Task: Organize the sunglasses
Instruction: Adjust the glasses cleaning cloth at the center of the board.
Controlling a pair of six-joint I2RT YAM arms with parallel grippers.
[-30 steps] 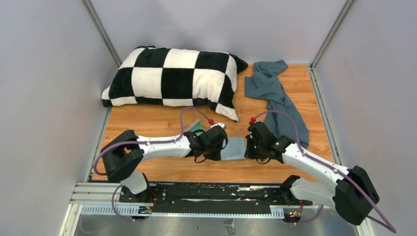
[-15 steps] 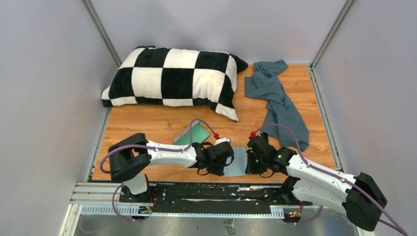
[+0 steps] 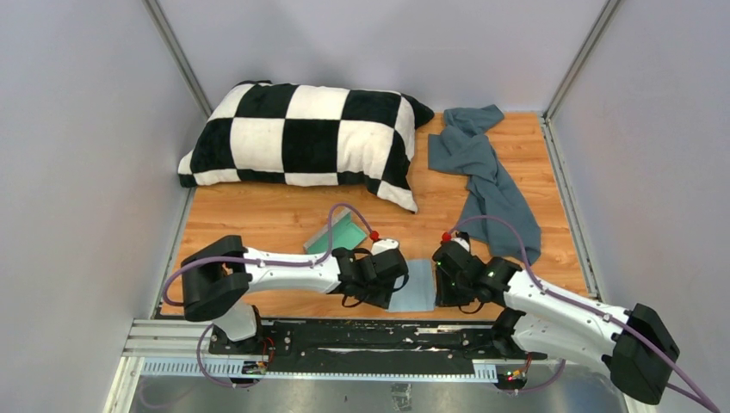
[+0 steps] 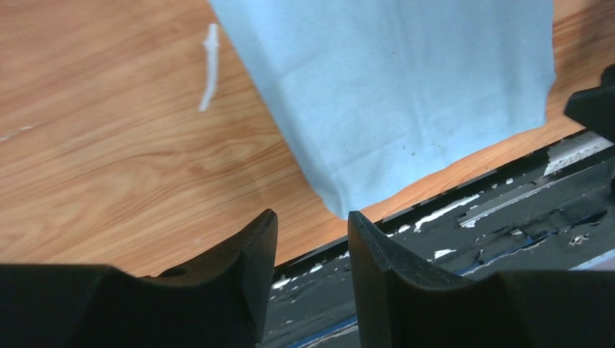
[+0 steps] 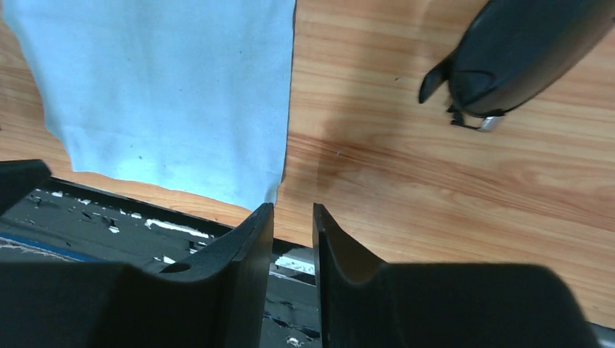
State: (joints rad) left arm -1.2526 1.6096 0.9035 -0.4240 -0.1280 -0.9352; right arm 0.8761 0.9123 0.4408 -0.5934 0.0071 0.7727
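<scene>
sunglasses (image 5: 522, 51) beside cloth (image 5: 167, 87), pillow (image 3: 301, 133) behind

Bright, even, diffuse light from above, no glare. Shadows are soft: faint on the table (image 3: 258, 219) beside the arms, darker along the pillow (image 3: 301, 133) edge. Top view sharp. Wrist views: left hand (image 4: 312, 243) fingers (image 4: 250, 268) slightly soft, cloth (image 4: 406, 87) crisp.

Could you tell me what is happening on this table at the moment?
Both arms are down low at the near edge of the table, one on each side of a light-blue cloth spread flat on the wood. The left hand and right hand are each poised at a near corner of the cloth, fingers apart and holding nothing. What appear to be the folded black sunglasses lie on bare wood, apart from the cloth.
</scene>
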